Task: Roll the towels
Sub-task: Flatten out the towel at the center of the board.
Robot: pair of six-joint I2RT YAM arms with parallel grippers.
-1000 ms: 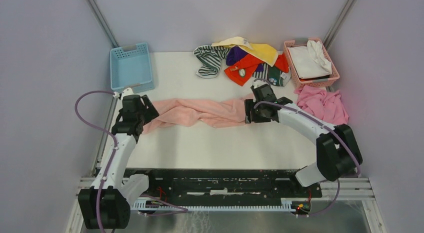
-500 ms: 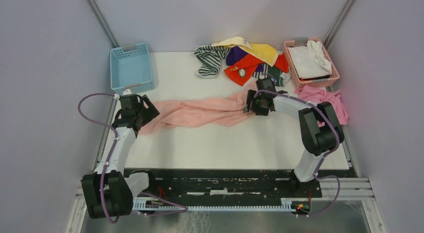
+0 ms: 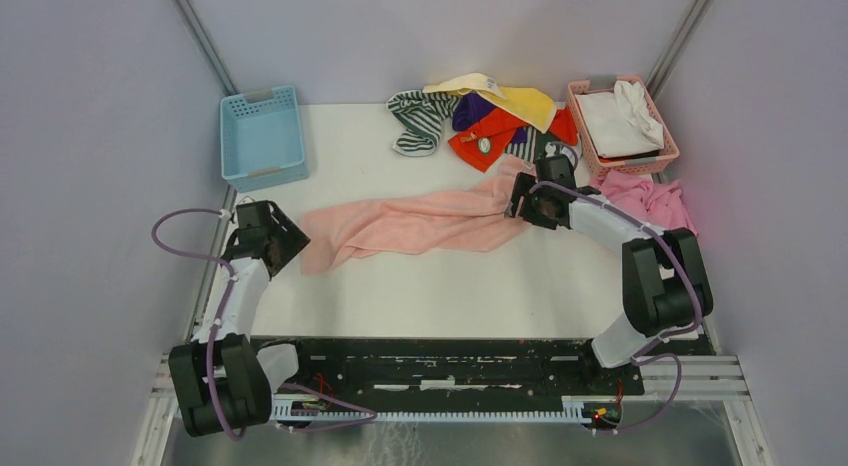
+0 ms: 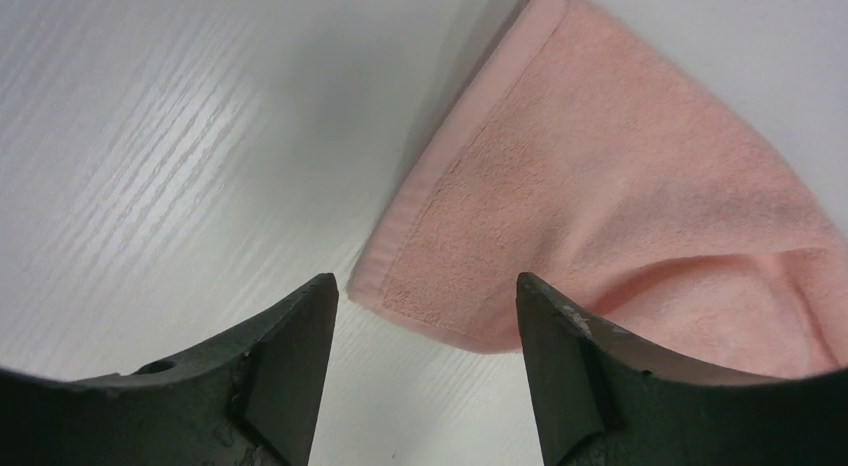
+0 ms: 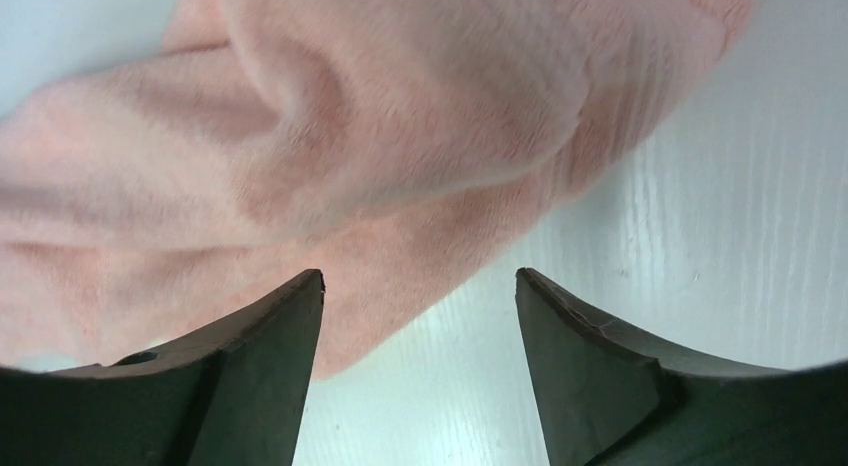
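A long light pink towel (image 3: 410, 221) lies stretched and creased across the table's middle. Its hemmed left corner (image 4: 420, 276) rests flat just ahead of my left gripper (image 4: 425, 286), which is open and not touching it. That gripper (image 3: 285, 238) sits just left of the towel's left end. My right gripper (image 3: 522, 201) is at the bunched right end (image 5: 400, 116), open (image 5: 420, 276), with cloth ahead of and under its left finger and bare table between the jaws. More towels are heaped at the back: striped (image 3: 415, 121), yellow (image 3: 505, 94), purple (image 3: 470, 111), orange-red (image 3: 485, 144), dark green (image 3: 552, 148).
A light blue basket (image 3: 262, 136) stands at the back left. At the back right a pink basket (image 3: 655, 136) holds white cloth. A darker pink cloth (image 3: 650, 208) lies crumpled beside the right arm at the table's right edge.
The left gripper has drawn back to the near left, off the towel's end. The right gripper has moved to the back right, and the towel's right end has shifted that way.
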